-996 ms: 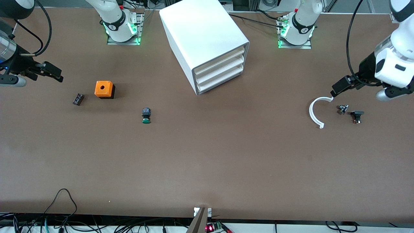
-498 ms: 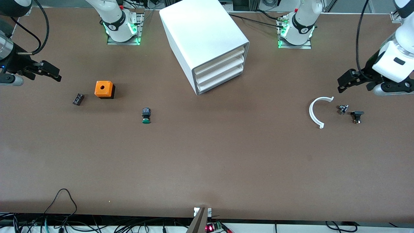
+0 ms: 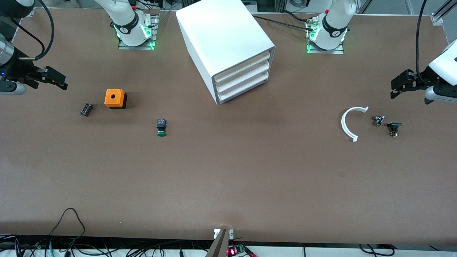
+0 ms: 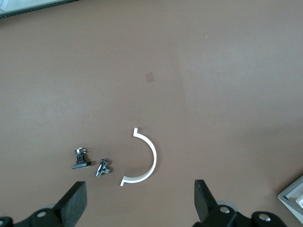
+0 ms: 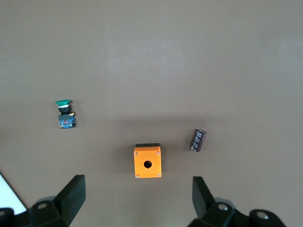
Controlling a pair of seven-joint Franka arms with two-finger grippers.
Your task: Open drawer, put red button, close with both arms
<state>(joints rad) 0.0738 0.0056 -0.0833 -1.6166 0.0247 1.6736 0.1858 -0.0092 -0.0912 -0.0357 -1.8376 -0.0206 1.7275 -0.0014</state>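
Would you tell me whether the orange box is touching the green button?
Apart. The front view shows bare table between the orange box and the green button; the right wrist view shows the same gap.

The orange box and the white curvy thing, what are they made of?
The orange box looks like matte moulded plastic: even colour, a round hole on top and tiny corner screws, over a black base. The white curved strip also looks like plastic, thin and smooth with small hooked ends. That is only how they look; neither can be told for sure.

Matt brown table [image 3: 228, 171]; smooth white plastic cabinet [image 3: 221, 32].
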